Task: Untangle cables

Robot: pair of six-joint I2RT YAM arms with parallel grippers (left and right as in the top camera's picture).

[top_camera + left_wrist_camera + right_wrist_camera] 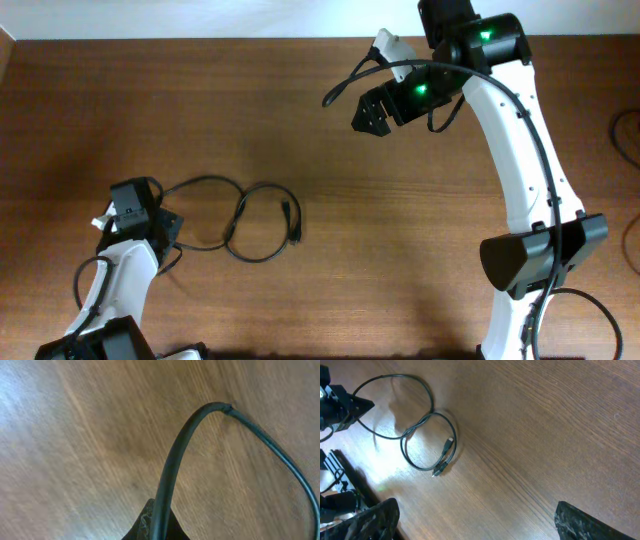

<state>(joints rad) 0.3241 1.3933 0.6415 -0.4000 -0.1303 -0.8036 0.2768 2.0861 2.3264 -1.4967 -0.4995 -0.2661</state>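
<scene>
Brown wood-grain table (330,200); pale wall strip (200,15) along far edge.

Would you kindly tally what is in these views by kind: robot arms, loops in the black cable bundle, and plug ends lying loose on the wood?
Robot arms: 2
Cable loops: 2
Loose plug ends: 2
Total: 6

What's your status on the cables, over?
Left pincer shut. Right pincer open, raised, empty. Cable lies in crossed loops on table. Nothing blocking.
</scene>
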